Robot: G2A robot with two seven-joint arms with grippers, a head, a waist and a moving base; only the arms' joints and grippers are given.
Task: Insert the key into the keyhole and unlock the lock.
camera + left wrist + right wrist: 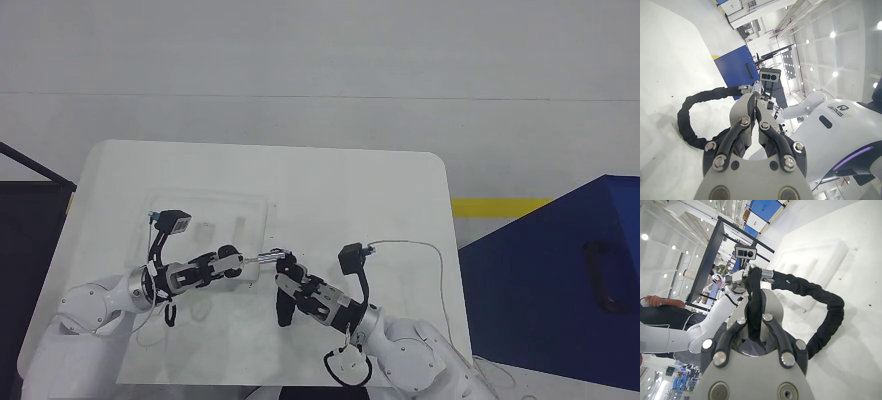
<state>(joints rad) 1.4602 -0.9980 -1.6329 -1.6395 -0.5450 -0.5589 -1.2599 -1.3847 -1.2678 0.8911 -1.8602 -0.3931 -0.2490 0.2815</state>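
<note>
Left gripper point(755, 103): pressed together on the key point(754, 113), whose blade points at the end face of the lock cylinder point(756, 88). Right gripper point(755, 294): clamped on the black sleeved cable point(834, 311) close to the cylinder, holding the lock above the table point(350, 180). Status: key tip meets the keyhole; insertion depth cannot be determined. The cable end appears seated, so turning to unlock likely remains

The room was bright. Round ceiling lamps point(832, 34) shone from above, and some flared like little stars. The white counter point(350, 190) looked pale and nearly washed out. A soft grey shadow lay beside the black lock cable point(683, 121). In both wrist views, straight lines bent near the edges.
</note>
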